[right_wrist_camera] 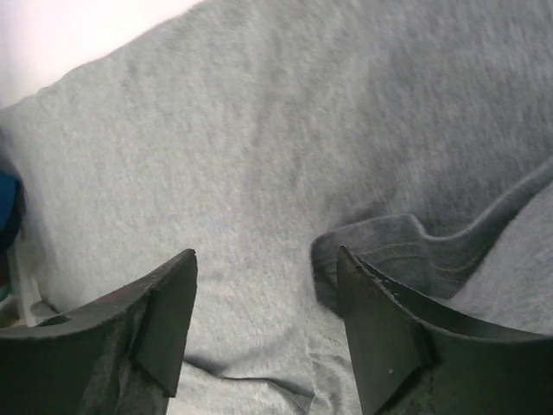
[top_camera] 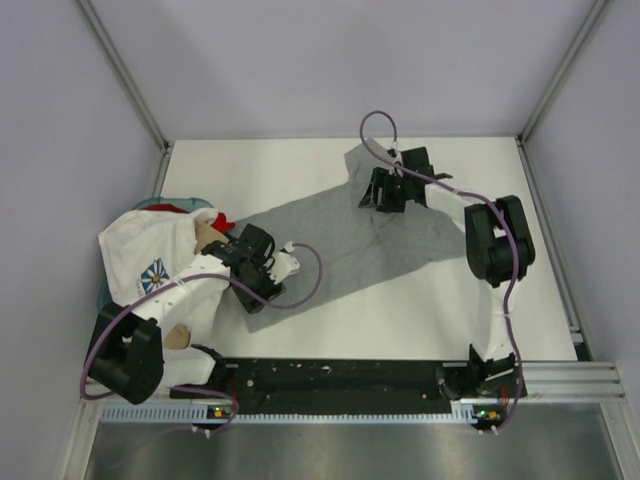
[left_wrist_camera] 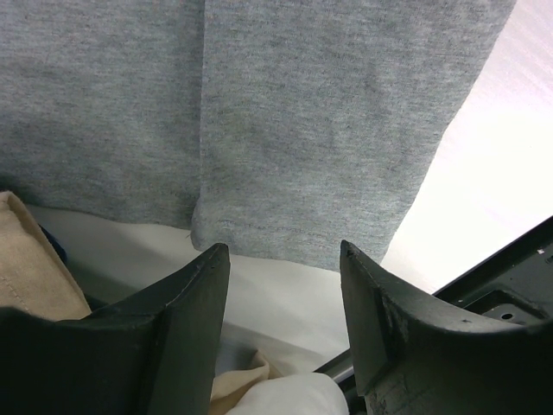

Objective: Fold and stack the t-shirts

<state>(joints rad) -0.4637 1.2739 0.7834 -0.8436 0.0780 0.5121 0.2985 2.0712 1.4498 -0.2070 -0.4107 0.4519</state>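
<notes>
- White tabletop [top_camera: 480, 300], walled by pale lilac panels, carried everything; at its left edge lay a heap of soft tees, a white one with a blue-white flower print [top_camera: 150, 255] uppermost, with tan cloth [top_camera: 205, 240] and a scrap of red cloth [top_camera: 222, 220] showing from under it.
- Left gripper [top_camera: 262, 275] hung just beside that heap, over the near-left end of the plain heather-grey t-shirt [top_camera: 340, 245]. Its wrist view showed both fingers spread wide with nothing between them, the grey hem lying just ahead of the tips.
- That grey tee lay spread flat mid-table. Its long axis ran slantwise, from near the heap at the left edge up toward the far-right corner, with the hem end to the near-left.
- Right gripper [top_camera: 388, 192] stood over the tee's far end, close to the far edge. Its fingers were likewise parted and held nothing, with grey cloth beneath and a raised, stitched band of the shirt lying against the right finger.
- Each arm was thus nearest one end of the long axis, so I judged the coming move to be a pinch at the right gripper's end first, to square or fold the tee along that slant.
</notes>
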